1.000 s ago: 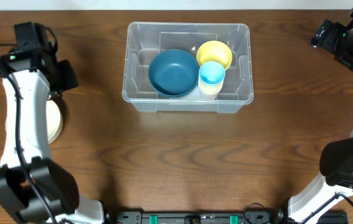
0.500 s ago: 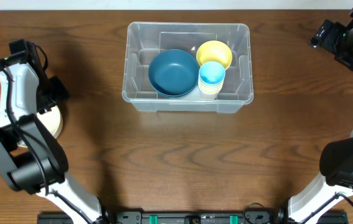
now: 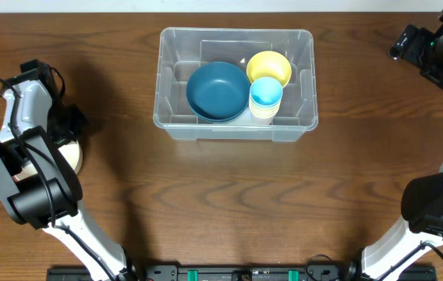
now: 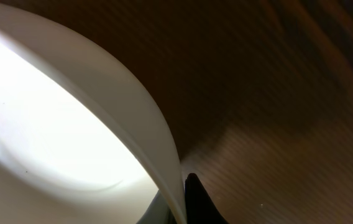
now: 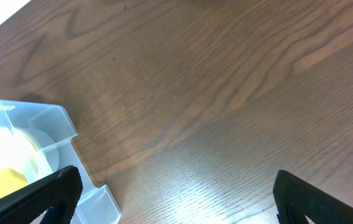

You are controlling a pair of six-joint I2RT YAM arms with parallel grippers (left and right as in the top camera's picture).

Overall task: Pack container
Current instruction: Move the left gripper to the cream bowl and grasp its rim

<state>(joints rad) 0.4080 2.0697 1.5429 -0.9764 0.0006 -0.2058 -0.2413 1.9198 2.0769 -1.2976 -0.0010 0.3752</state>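
One thin pinch is all I have: my left gripper (image 4: pixel 179 202) is clenched on the rim of the cream bowl (image 4: pixel 52 137) at 9 o'clock on the table (image 3: pixel 229 203). The rim runs between my fingers in the wrist view. The biggest risk, I judge, is the bowl swinging or slipping out of that edge hold when I lift, since its weight hangs off to one side. Next, the container (image 3: pixel 235 133) at 12 o'clock is already crowded, so the cream bowl could catch the rim or topple the cup stack (image 3: pixel 266 97) unless it nests into another bowl. A smaller worry is that a hard landing might shove the light container across the wood. My right gripper (image 5: pixel 176 205) hangs released at 2 o'clock, well apart from everything and holding nothing.

Inside the container, the blue bowl (image 3: pixel 217 91) fills the 9 o'clock half. The yellow bowl (image 3: pixel 269 66) sits at 1 o'clock. The cup stack, light blue in a pale cup, stands at 4 o'clock, just beside both bowls
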